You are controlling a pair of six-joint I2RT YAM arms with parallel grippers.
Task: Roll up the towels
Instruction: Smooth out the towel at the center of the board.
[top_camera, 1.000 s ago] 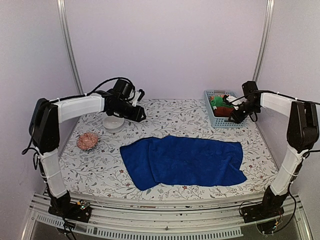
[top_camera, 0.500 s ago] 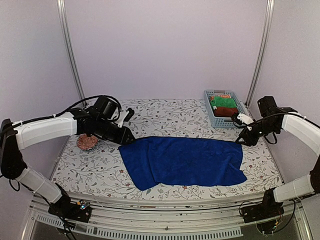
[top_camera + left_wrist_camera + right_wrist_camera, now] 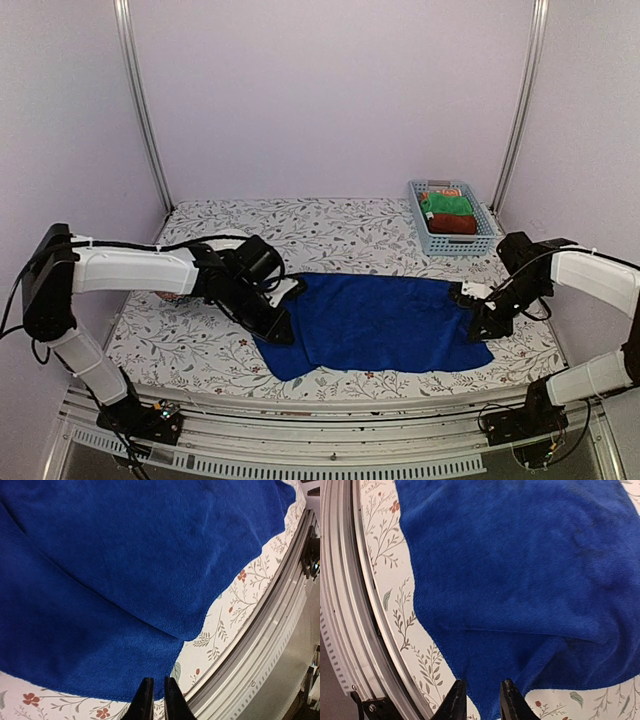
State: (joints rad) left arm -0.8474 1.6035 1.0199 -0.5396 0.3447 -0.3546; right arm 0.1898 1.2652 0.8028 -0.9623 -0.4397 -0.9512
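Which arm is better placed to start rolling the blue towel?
Probably right: the right pincer is above the royal blue terry towel's end, no cloth between the fingers yet. The left pincer is nearly closed at the opposite edge.

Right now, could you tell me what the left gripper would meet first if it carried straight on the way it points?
The blue towel: the left gripper points at its near edge, with the table just beneath. Whether the tips touch the cloth is unclear.
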